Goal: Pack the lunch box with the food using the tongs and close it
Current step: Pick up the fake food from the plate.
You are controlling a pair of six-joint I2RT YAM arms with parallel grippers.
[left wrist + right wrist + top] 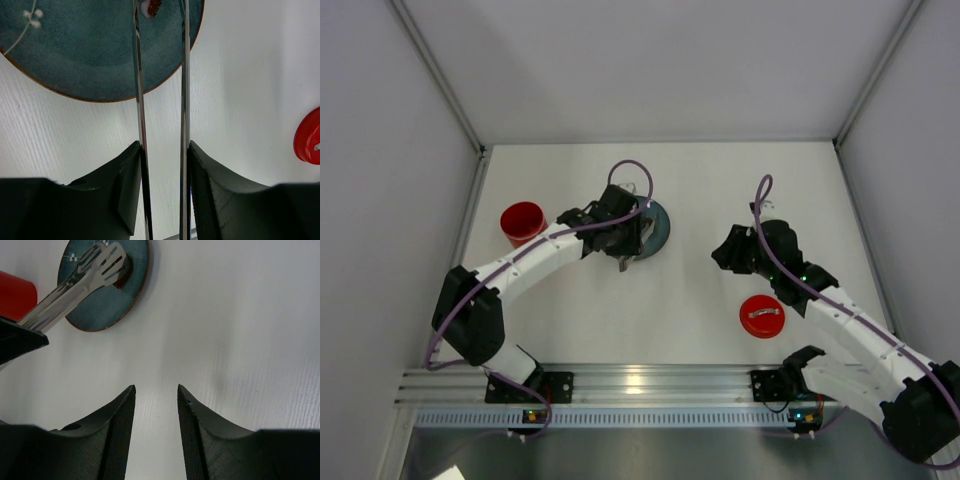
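My left gripper is shut on the silver tongs, one thin arm against each finger. The tong tips reach over the blue-grey plate, and a red-brown piece of food lies between them at the plate's far side. In the right wrist view the slotted tips of the tongs sit over that dark red piece of food on the plate. The red lunch box stands open left of the plate. My right gripper is open over bare table, holding nothing.
The flat red lid lies on the table near the right arm and shows at the right edge of the left wrist view as the lid. White walls enclose the table on three sides.
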